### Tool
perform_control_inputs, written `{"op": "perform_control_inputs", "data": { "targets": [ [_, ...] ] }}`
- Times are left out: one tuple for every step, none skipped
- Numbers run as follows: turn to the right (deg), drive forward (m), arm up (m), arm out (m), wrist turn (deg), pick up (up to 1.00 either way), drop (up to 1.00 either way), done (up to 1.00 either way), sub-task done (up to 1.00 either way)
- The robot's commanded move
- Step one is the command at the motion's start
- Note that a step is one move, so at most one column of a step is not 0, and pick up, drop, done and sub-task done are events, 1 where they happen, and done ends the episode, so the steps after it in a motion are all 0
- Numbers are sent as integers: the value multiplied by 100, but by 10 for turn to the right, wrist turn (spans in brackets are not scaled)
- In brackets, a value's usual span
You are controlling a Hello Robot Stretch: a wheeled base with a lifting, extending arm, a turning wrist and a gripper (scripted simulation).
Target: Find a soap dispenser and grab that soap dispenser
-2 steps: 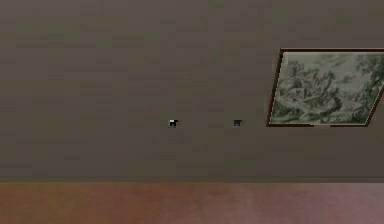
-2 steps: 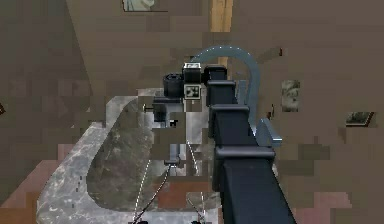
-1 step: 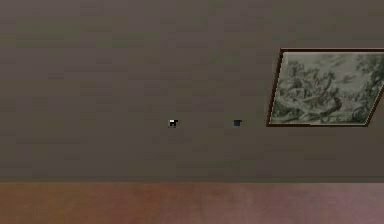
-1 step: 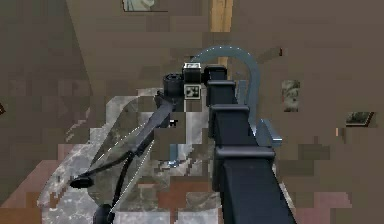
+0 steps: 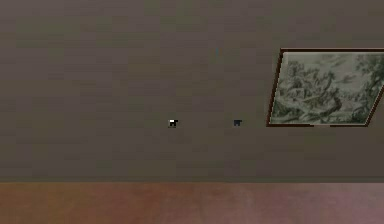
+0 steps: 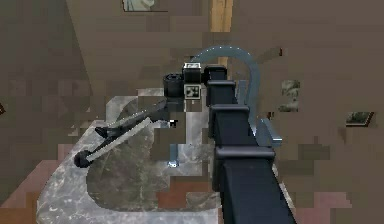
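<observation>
claw (image 6: 100, 140) reaches out over the marble bench (image 6: 60, 178), fingers pointing left; can't tell if it's holding anything; nothing here clearly reads as a soap dispenser; closest guess is the small greyish blob (image 6: 290, 93), which is left of the arm (image 6: 240, 150), so on the same side as the claw

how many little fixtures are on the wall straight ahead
2. One pale fixture sits mid-wall in the forward view; one dark fixture is to its right, left of the framed picture. More may lie beyond the frame.
</observation>
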Motion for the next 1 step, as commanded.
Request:
{"op": "perform_control_inputs", "data": {
  "targets": [
    [0,0,0,0,450,0,0,0,0]
  ]
}}
